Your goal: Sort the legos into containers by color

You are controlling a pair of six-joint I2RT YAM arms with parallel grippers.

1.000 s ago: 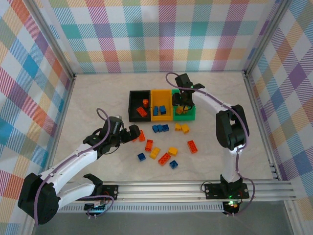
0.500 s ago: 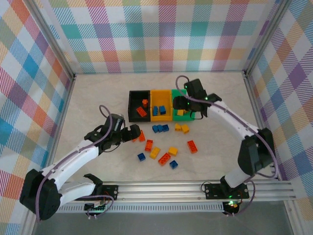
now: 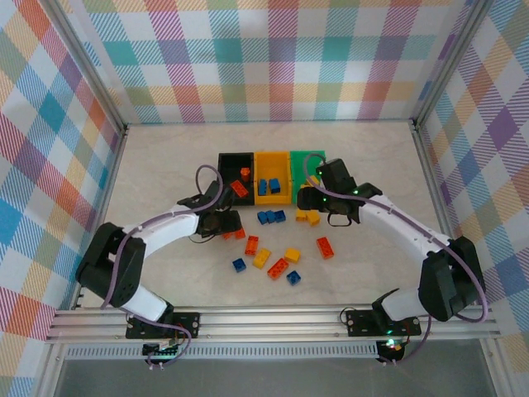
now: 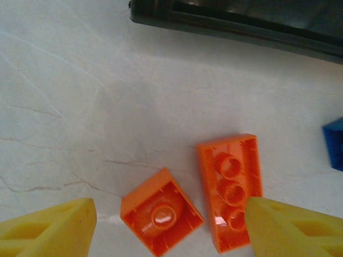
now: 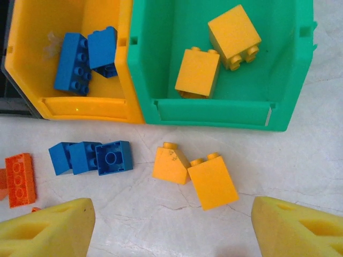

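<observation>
Joined bins (image 3: 273, 201), legos (image 3: 278, 267) scattered on table (image 3: 165, 165)

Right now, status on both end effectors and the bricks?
Left end effector open above two orange bricks. Right end effector open over two yellow bricks. Nothing blocking.

Top camera overlooks the whole table (image 3: 165, 165) from behind; close wrist cameras face down, the right sharing its green bin (image 5: 214, 113).
</observation>
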